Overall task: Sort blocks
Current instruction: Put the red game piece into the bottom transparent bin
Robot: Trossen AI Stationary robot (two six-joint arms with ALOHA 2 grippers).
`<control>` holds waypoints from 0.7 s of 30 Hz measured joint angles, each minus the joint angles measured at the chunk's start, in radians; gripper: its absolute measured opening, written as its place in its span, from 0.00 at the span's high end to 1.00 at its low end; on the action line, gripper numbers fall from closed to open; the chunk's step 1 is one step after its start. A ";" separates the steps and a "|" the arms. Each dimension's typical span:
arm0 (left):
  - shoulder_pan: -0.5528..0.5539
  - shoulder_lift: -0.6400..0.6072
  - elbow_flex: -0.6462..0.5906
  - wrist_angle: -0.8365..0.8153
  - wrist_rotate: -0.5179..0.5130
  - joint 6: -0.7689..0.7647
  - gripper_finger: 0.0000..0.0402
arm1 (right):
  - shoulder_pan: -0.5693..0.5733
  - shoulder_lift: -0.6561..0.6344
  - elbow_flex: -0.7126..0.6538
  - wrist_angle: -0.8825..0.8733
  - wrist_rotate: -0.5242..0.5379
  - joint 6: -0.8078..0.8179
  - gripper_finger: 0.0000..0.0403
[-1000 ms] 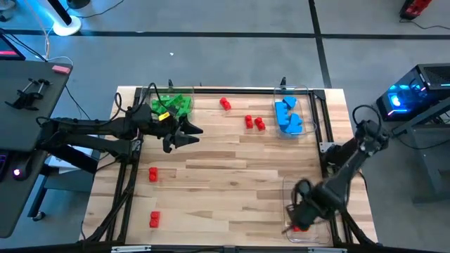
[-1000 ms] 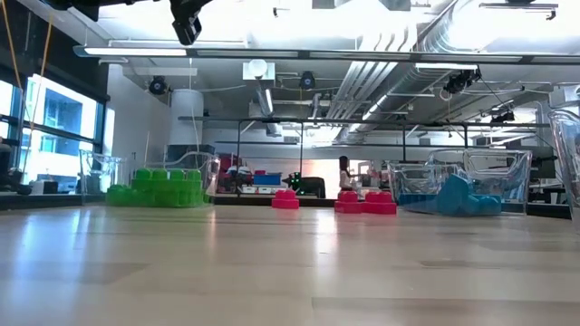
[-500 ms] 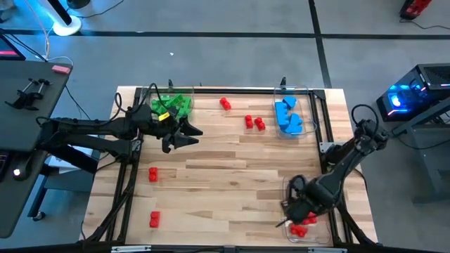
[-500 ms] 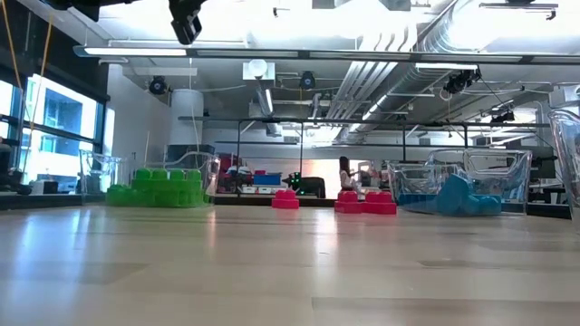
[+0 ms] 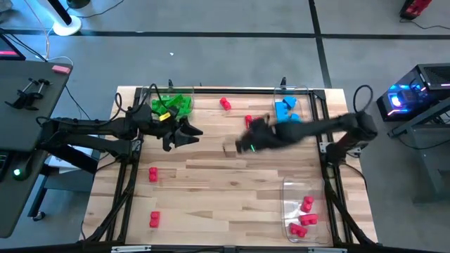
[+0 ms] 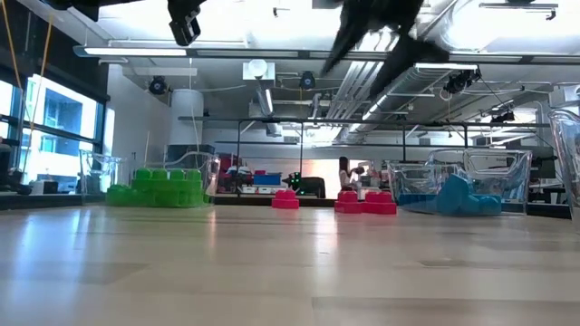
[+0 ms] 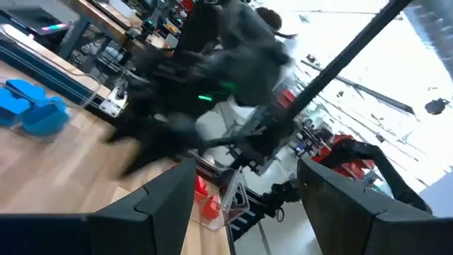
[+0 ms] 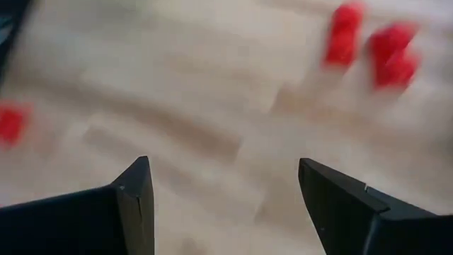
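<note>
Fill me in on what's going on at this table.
A two-armed robot is sorting blocks by colour. The right gripper, open and empty, is over the table's middle near loose red blocks. Other red ones lie in the near-right tray. Green blocks and blue blocks are already grouped. The left gripper waits, open.

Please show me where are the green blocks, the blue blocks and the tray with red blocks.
green blocks (image 5: 172,105), high view, middle of the pile.
blue blocks (image 5: 286,110), high view, top of the pile.
tray (image 5: 290,188), high view, bare corner beside the red blocks (image 5: 305,214).
</note>
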State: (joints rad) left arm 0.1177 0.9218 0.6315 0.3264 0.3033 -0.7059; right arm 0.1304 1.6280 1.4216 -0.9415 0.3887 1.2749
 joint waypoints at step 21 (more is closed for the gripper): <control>-0.002 0.000 0.000 -0.016 -0.157 -0.131 0.42 | -0.534 0.376 -0.002 0.184 -0.160 -0.340 0.41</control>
State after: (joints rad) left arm 0.1158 0.9215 0.6315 0.3103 0.1467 -0.8371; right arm -0.4037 2.0035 1.4200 -0.7577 0.2288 0.9348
